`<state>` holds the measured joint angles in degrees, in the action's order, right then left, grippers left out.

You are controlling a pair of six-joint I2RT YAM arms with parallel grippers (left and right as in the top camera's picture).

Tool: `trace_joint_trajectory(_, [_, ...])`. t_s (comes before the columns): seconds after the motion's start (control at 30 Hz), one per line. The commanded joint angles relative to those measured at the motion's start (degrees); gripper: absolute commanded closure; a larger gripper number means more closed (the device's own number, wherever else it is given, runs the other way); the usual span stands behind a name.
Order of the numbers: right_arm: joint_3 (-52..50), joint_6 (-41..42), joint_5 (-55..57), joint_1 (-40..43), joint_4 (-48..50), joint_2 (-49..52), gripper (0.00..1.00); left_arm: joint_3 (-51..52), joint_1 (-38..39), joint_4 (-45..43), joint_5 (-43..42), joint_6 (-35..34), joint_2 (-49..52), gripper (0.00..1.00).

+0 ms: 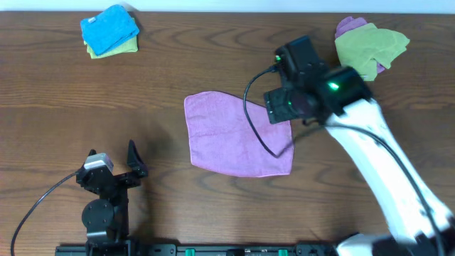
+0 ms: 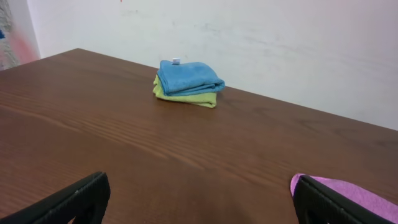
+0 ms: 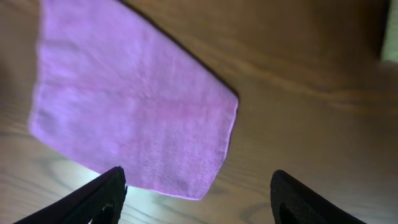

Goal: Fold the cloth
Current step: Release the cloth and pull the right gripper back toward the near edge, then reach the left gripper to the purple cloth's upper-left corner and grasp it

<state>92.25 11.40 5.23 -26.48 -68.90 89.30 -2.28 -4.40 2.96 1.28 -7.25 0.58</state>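
Big brown wooden tabletop (image 1: 213,64) carries everything here. The next biggest thing is the white right arm (image 1: 384,163), which reaches in over the right edge of the cloth.

The cloth (image 1: 227,135) itself is the purple-magenta towel. It lies spread out flat near the middle, in 1 layer as far as I can tell, a bit skewed rather than square to the edges.

Beyond the cloth and off to its right sits a crumpled lime-green cloth (image 1: 370,46) lying on top of another purple cloth (image 1: 348,27). Beyond the cloth and well off to its left, a folded blue cloth (image 1: 109,28) sits on a yellow-green one (image 2: 186,99), a neat stack of 2.

The left claw (image 1: 114,163) sits well to the left of the cloth on the near side. Its fingers are spread wide with nothing in them, and the cloth's edge peeks in beside its right finger (image 2: 323,202).

The right claw (image 3: 198,175) hangs over a corner of the cloth, also spread wide and holding nothing. It doesn't touch the fabric.

A black cable (image 1: 259,135) loops across the right part of the cloth.
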Motion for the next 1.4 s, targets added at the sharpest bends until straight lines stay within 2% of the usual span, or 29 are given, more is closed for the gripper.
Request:
trace_joint_trajectory(0.0, [0.63, -1.64, -4.61, 0.61, -0.26, -5.55, 0.24, 2.01, -0.17, 1.29, 0.15, 1.03, -0.37, 0.05])
trace_joint_trajectory(0.2, [-2.45, -3.34, -7.30, 0.57, -2.75, -14.08, 0.21, 2.01, -0.17, 1.29, 0.15, 1.05, -0.37, 0.05])
trace_joint_trajectory(0.4, [-12.76, -3.34, -12.70, 0.57, -2.64, -22.75, 0.21, 2.01, -0.17, 1.27, 0.17, 1.05, -0.37, 0.05])
trace_joint_trajectory(0.53, [-20.15, -3.30, -14.82, 0.57, -2.56, -28.20, 0.15, 2.01, -0.09, 1.49, -2.08, -0.31, -0.37, 0.05])
trace_joint_trajectory(0.57, [-21.24, -3.30, -15.19, 0.57, -2.51, -29.11, 0.14, 1.97, -0.07, 1.36, -3.63, -2.40, -0.31, 0.04])
trace_joint_trajectory(0.7, [-22.51, -3.30, -16.11, 0.57, -2.49, -31.36, 0.09, 1.95, -0.07, 0.46, -12.28, -22.73, -0.28, 0.05])
trace_joint_trajectory(0.77, [-22.51, -3.30, -17.20, 0.57, -2.49, -31.69, 0.08, 1.95, -0.07, -0.04, -15.98, -29.42, -0.28, 0.05])
trace_joint_trajectory(0.97, [-22.51, -2.56, -20.22, 0.57, -2.54, -31.52, 0.07, 1.95, -0.07, -0.09, -16.35, -36.46, -0.28, 0.05])
trace_joint_trajectory(1.13, [-22.51, -1.60, -20.22, 0.59, -2.54, -31.54, 0.06, 1.95, -0.07, -1.46, -15.15, -39.30, -0.28, 0.05])
trace_joint_trajectory(1.3, [-22.51, -1.64, -18.86, 0.59, -1.77, -31.30, 0.04, 1.95, 0.46, -3.43, -24.55, -37.42, -0.26, 0.04])
trace_joint_trajectory(1.37, [-22.51, -2.73, -18.49, 0.59, -0.87, -30.95, 0.03, 1.95, 1.95, -5.11, -25.31, -37.00, -0.07, 0.04])
